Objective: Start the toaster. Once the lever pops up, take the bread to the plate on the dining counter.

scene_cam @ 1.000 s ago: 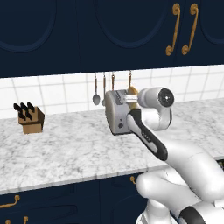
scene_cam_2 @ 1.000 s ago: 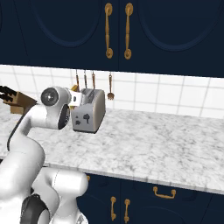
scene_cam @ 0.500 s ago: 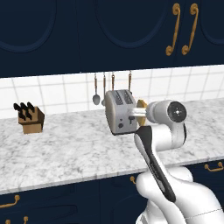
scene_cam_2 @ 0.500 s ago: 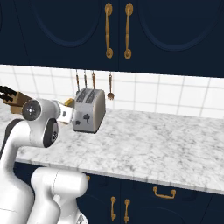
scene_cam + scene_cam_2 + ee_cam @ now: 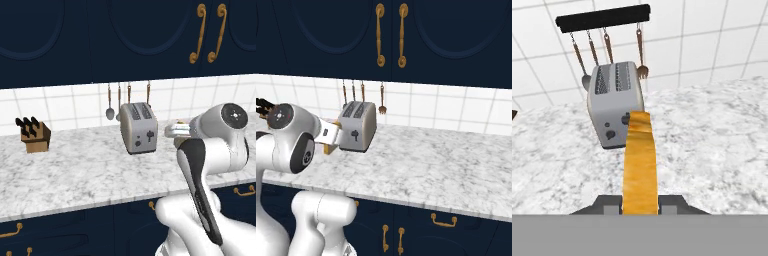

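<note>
We hold the bread [image 5: 640,165] between the two fingers of the gripper [image 5: 640,204], clenched on its lower edge, so in the hand view the slice stands up in front of the camera with its golden-brown crust toward us. The toaster [image 5: 138,127] stands on the marbled counter [image 5: 75,170] below the hanging utensils [image 5: 120,102], and its two slots look empty from here. In the left base view the gripper is to the right of the toaster and apart from it. We judge that the bread is now on its way to the plate, which must be somewhere away from this wall. The main risk is that the slice is held only at one edge: if we swing the arm fast or the base turns sharply, it could tilt between the fingers or slip out. We also cannot see how deep the fingers grip it. A second risk is the knife block [image 5: 34,136] at the far left if the arm sweeps there.
</note>
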{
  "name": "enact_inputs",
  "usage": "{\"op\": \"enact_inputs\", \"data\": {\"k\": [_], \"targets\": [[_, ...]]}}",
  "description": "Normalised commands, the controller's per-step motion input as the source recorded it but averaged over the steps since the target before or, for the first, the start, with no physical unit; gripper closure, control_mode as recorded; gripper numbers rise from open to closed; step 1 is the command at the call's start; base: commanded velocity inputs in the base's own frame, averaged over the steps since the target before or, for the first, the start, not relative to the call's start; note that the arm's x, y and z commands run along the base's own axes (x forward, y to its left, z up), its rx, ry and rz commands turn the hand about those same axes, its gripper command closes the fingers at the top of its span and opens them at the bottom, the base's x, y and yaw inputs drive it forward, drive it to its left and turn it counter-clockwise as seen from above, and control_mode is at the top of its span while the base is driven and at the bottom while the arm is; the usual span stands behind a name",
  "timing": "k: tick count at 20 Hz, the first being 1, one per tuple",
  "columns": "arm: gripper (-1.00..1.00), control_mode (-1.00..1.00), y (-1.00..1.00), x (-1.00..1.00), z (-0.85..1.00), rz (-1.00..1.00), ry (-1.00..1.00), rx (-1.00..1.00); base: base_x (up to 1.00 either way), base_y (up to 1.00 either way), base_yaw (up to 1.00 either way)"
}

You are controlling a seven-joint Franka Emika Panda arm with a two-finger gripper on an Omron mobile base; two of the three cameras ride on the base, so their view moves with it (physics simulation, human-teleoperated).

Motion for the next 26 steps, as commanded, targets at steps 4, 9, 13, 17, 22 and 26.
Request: {"op": "enact_inputs", "data": {"k": [4, 9, 13, 17, 22, 26], "targets": [[1.0, -1.0, -0.25, -0.73, 0.07, 0.02, 0.02, 0.0, 0.0, 0.0, 0.0], [1.0, -1.0, 0.01, -0.47, 0.01, 0.0, 0.0, -0.02, 0.0, 0.0, 0.0], [1.0, -1.0, 0.0, -0.34, 0.07, 0.0, -0.04, 0.0, 0.0, 0.0, 0.0], [1.0, -1.0, 0.07, -0.18, 0.01, 0.0, -0.08, -0.03, 0.0, 0.0, 0.0], [1.0, -1.0, 0.18, -0.01, 0.01, 0.0, -0.06, -0.04, 0.0, 0.0, 0.0], [1.0, -1.0, 0.02, 0.0, 0.0, 0.0, -0.05, 0.0, 0.0, 0.0, 0.0]]}}
